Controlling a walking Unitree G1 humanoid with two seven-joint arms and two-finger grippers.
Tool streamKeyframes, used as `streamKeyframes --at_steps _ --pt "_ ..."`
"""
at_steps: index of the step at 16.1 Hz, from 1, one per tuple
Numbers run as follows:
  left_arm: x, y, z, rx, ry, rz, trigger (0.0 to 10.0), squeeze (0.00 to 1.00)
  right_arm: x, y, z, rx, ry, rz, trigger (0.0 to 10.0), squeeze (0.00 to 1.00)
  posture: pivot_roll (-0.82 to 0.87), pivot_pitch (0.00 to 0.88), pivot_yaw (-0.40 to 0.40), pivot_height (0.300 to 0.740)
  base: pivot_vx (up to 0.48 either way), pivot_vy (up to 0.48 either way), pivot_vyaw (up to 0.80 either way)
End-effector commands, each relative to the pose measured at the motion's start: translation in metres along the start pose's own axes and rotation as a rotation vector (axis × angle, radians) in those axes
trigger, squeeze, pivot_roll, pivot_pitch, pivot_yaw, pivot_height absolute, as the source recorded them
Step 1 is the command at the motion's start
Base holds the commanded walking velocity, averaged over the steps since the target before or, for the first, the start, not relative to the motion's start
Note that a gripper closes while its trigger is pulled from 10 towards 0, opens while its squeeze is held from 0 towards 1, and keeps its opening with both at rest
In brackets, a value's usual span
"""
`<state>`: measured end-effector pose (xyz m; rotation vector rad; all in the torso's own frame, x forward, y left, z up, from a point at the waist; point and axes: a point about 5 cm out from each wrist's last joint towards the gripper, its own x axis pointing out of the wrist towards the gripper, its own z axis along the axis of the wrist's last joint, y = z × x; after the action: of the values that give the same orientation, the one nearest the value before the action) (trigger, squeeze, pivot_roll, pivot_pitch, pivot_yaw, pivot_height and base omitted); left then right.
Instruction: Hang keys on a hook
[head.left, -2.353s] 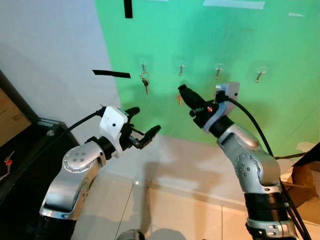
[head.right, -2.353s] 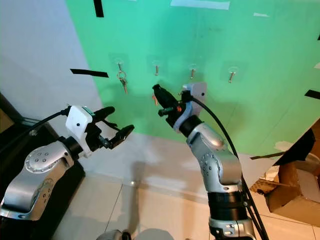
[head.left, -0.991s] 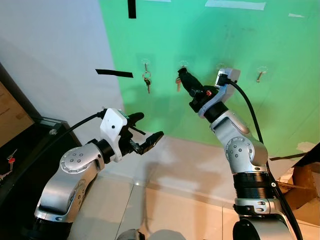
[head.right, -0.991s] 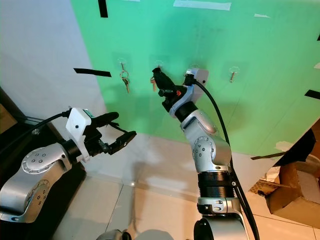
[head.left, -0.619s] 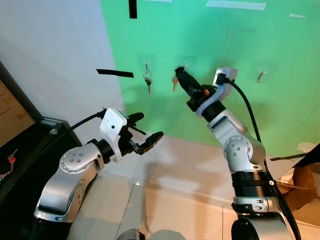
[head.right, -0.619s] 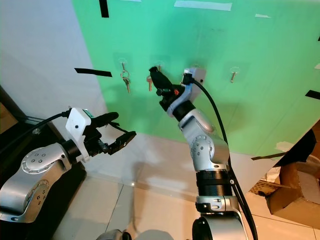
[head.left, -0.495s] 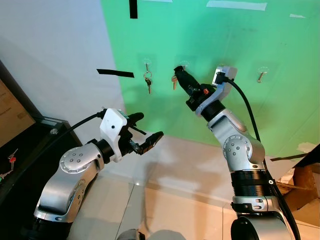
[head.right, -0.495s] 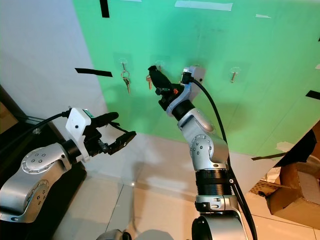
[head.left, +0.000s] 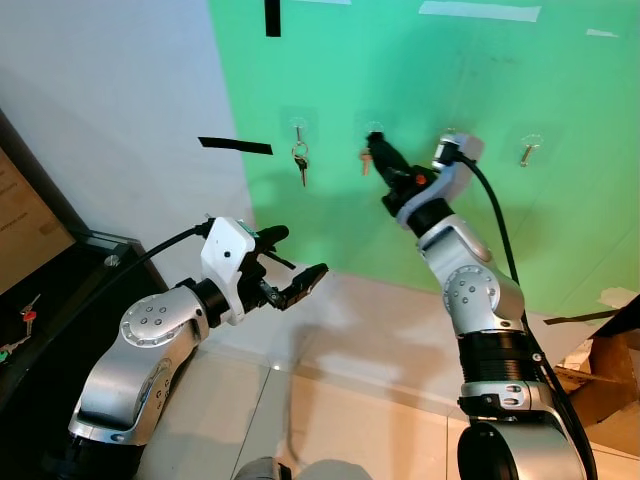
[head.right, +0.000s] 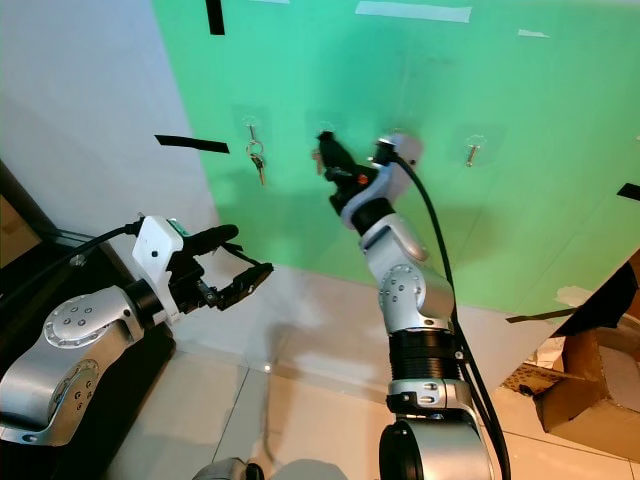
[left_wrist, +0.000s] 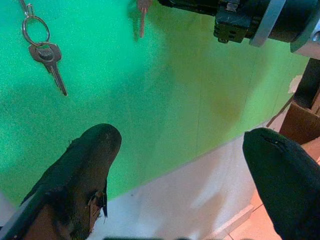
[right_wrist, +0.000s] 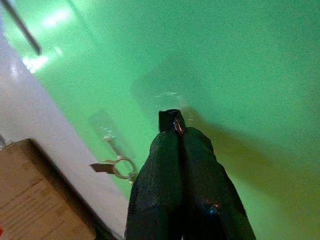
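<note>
Several clear hooks sit in a row on the green wall (head.left: 330, 220). A ring of silver keys (head.left: 300, 162) hangs from the leftmost hook (head.left: 298, 128). My right gripper (head.left: 377, 149) is raised to the second hook (head.left: 373, 127) and is shut on a small copper key (head.left: 366, 161), which hangs just below and left of that hook. In the right wrist view the shut fingers (right_wrist: 176, 150) point at the hook's clear plate (right_wrist: 170, 96). My left gripper (head.left: 293, 256) stands open lower left, away from the wall, with nothing between its fingers (left_wrist: 90, 160).
Two free hooks (head.left: 527, 151) lie further right on the wall. Black tape strips (head.left: 235, 146) mark the wall at the left. A dark cabinet (head.left: 60, 290) stands at the left with a red-tagged key (head.left: 25, 316) on it. A cardboard box (head.left: 600, 350) sits low right on the tiled floor.
My right gripper has moved forward toward the wall with the copper key, ending up right at the second hook. The left arm has held still.
</note>
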<state>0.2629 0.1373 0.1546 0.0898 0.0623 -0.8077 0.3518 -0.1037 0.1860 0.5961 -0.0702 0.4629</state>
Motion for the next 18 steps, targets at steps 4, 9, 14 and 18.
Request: streamKeyframes --at_steps 4,9,14,18 --pt "0.000 -0.002 0.004 0.012 -0.006 -0.019 10.0 0.00 0.000 -0.003 0.003 0.002 -0.005 -0.017 10.0 0.00 0.01 0.000 0.073 0.740 0.000 0.000 0.00" --pt "0.001 -0.002 0.005 0.010 -0.005 -0.023 10.0 0.00 -0.008 -0.007 -0.024 0.005 0.145 -0.041 10.0 0.00 0.01 0.000 0.076 0.740 0.000 0.000 0.00" --pt "0.001 -0.002 0.005 0.010 -0.003 -0.026 10.0 0.00 -0.010 -0.010 -0.028 0.037 0.173 -0.057 10.0 0.00 0.01 0.000 0.080 0.740 0.000 0.000 0.00" --pt "0.001 -0.001 0.005 0.012 -0.002 -0.024 10.0 0.00 -0.010 -0.011 -0.028 0.063 0.165 -0.067 10.0 0.00 0.01 0.000 0.081 0.740 0.000 0.000 0.00"
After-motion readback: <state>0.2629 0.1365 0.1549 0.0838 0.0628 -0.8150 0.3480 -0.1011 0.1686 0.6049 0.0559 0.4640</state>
